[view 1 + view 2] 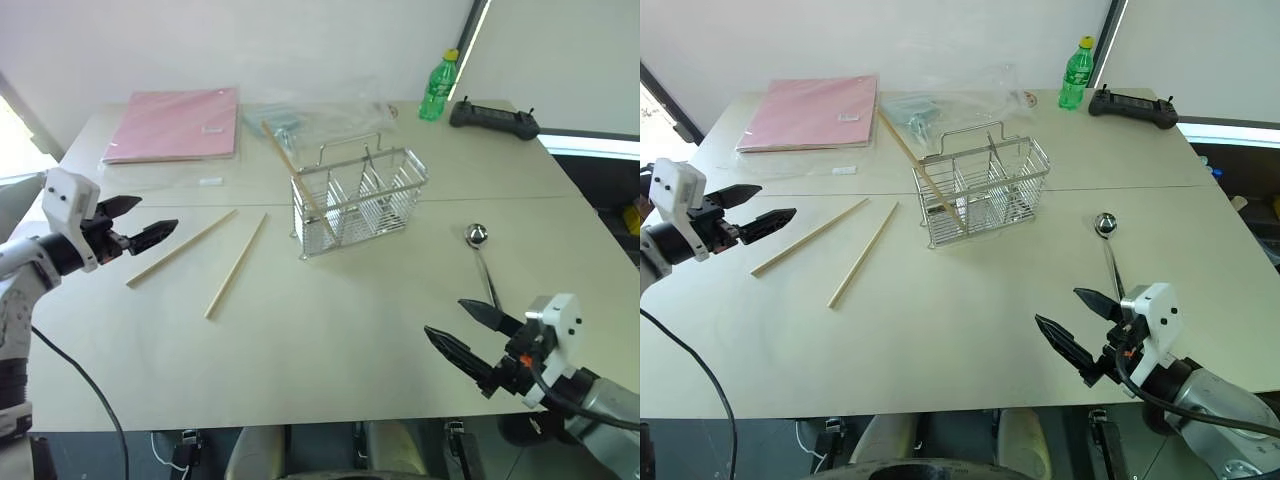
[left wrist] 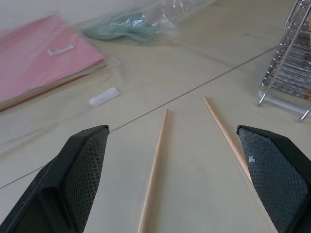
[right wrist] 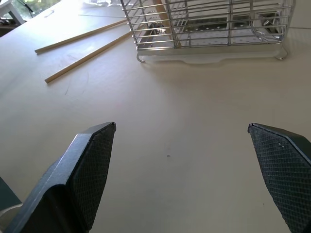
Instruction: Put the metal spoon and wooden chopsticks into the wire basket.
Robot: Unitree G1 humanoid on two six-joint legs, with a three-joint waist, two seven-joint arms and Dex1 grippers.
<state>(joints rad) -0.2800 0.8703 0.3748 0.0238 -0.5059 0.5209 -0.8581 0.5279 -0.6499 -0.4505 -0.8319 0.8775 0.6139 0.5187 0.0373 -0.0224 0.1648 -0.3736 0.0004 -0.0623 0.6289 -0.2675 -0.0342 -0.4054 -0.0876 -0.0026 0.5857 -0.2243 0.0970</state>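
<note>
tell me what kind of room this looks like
Probably a lab or office test area, not a kitchen: a plain pale table holding a black handheld controller, a pink folder and a green soda bottle.

A robotics test room, by the look of it: a plain pale tabletop (image 1: pixel 330 350) stands against bare white walls, with a black handheld controller (image 1: pixel 493 120) parked at the upper right of the frame beside a green plastic bottle (image 1: pixel 438 88). A stack of pink paper in a clear sleeve (image 1: pixel 175 124) lies at the upper left, and loose cables hang below the near edge.
</note>
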